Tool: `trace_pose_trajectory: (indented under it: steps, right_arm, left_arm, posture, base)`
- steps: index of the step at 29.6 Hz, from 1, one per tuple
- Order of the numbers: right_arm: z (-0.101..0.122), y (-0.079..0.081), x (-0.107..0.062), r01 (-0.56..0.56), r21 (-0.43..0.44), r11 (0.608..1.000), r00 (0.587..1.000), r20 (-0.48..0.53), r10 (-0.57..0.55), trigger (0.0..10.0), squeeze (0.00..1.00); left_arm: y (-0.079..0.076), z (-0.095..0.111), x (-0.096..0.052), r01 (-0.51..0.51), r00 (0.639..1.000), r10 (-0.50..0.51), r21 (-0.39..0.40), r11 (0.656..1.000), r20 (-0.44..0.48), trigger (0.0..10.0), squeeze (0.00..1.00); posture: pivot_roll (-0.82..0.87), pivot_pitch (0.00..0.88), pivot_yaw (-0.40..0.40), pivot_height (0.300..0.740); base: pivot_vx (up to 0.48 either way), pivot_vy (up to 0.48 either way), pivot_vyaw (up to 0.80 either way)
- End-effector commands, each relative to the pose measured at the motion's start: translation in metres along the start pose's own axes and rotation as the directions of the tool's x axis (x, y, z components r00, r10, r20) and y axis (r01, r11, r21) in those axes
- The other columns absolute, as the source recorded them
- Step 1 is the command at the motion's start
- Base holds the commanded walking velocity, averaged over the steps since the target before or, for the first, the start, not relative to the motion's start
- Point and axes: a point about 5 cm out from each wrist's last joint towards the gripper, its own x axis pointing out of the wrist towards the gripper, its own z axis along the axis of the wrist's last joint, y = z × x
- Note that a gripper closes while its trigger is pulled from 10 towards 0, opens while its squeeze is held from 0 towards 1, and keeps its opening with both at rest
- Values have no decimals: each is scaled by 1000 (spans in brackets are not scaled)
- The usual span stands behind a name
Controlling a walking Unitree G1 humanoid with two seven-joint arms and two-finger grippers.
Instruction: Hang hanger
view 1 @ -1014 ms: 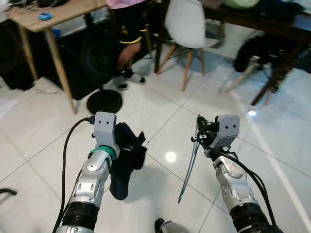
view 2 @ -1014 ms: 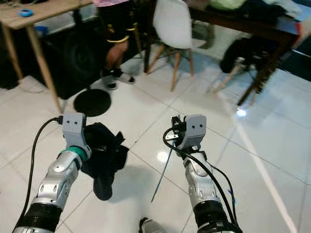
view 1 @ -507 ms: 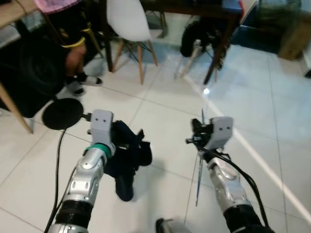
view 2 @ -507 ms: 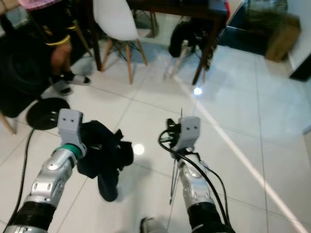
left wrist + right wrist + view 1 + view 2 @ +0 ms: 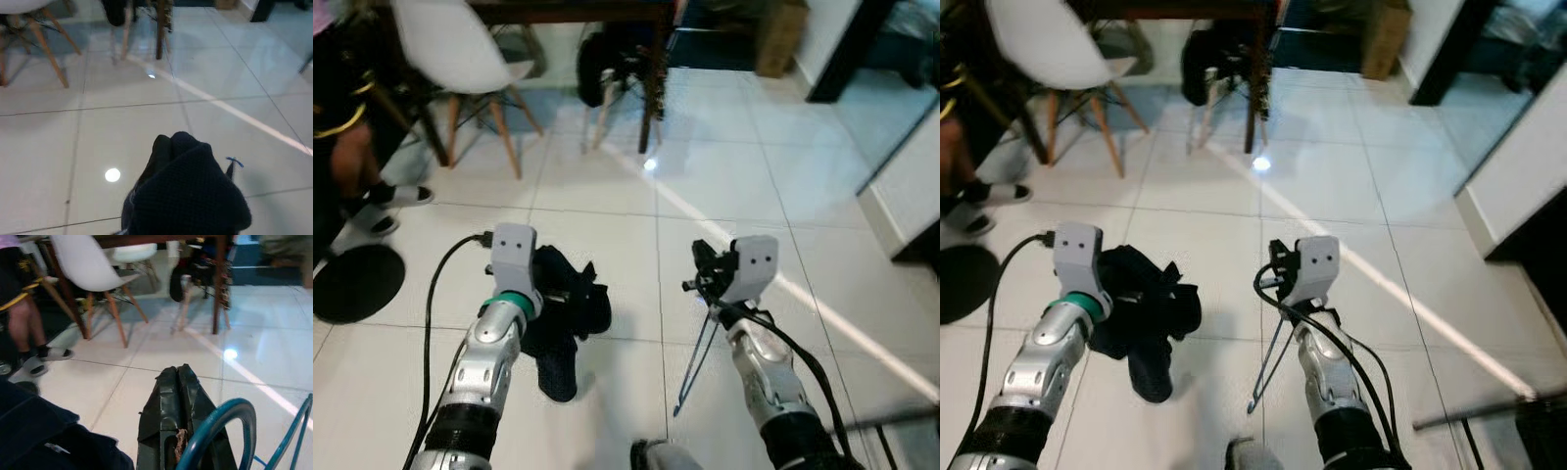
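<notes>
the left gripper [image 5: 563, 284] is holding a dark navy garment [image 5: 560, 318] bunched around its fingers, which are closing on the cloth; the garment is hanging in a clump over the white tiled floor [image 5: 724, 186], above the seam between 2 tiles. the right gripper [image 5: 175, 404] is keeping its 2 black fingers [image 5: 164, 396] pressed together, with no gap showing between them, and is gripping a thin blue wire hanger [image 5: 697, 357]. the hanger's hook is curling just beside the fingertips in the right wrist view, while its frame is dangling below the wrist, tilted toward the floor. a white chair [image 5: 450, 54] with wooden legs is standing near a person's legs [image 5: 27, 338] at the far left.
</notes>
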Motion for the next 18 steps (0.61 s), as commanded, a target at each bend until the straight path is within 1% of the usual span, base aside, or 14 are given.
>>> trace_pose_trajectory:
  steps: [1, 5, 7, 9, 10, 11, 12, 16, 18]
  right_arm:
    - [-1, -2, -2, 9, 5, 1000, 1000, -3, -9, 10000, 0]
    - [-1, -4, -2, 14, 7, 1000, 1000, -3, -14, 10000, 0]
    - [-2, -4, -2, 19, 39, 999, 1000, -3, -19, 10000, 0]
    - [-2, -4, -2, 19, 39, 999, 1000, -3, -19, 10000, 0]
    - [-2, -4, -2, 17, 60, 998, 1000, -8, -17, 10000, 0]
    - [-1, -2, -1, 0, 65, 998, 1000, -5, 0, 10000, 0]
    - [-1, -1, -1, -4, 63, 998, 1000, -4, 4, 10000, 0]
    - [-2, -1, -1, -4, 62, 998, 1000, -5, 5, 10000, 0]
    - [-3, 1, -1, -24, 58, 998, 1000, -8, 24, 10000, 0]
  left_arm:
    - [-3, 2, -1, 7, 1000, -7, 3, 1000, 19, 10000, 0]
    - [-2, 2, -2, 6, 1000, -6, -2, 1000, 25, 10000, 0]
    - [-1, 3, -3, 3, 999, -2, -37, 999, 35, 10000, 0]
    - [-1, 3, -3, 3, 999, -2, -37, 999, 35, 10000, 0]
    - [-1, 3, -3, 5, 999, -3, -56, 998, 36, 10000, 0]
    - [-2, 8, -3, 11, 998, -7, -63, 998, 61, 10000, 0]
    - [-3, 9, -3, 12, 998, -8, -57, 998, 67, 10000, 0]
    - [-2, 9, -3, 9, 998, -6, -53, 999, 69, 10000, 0]
    - [-3, 10, -3, 5, 997, -1, -52, 999, 77, 10000, 0]
  posture:
    - [-48, 32, 43, 740]
    - [-50, 26, 43, 740]
    - [-53, 27, 41, 740]
    - [-53, 27, 41, 740]
    - [-53, 27, 41, 740]
    - [-50, 24, 38, 740]
    - [-50, 24, 38, 740]
    - [-45, 19, 35, 740]
    - [-41, 12, 30, 740]
  base:
    - [0, 0, -800]
    - [0, 0, -800]
    - [0, 0, -800]
    - [0, 0, -800]
    - [0, 0, -800]
    - [0, 0, 0]
    - [0, 0, 0]
    - [0, 0, 0]
    - [0, 0, 0]
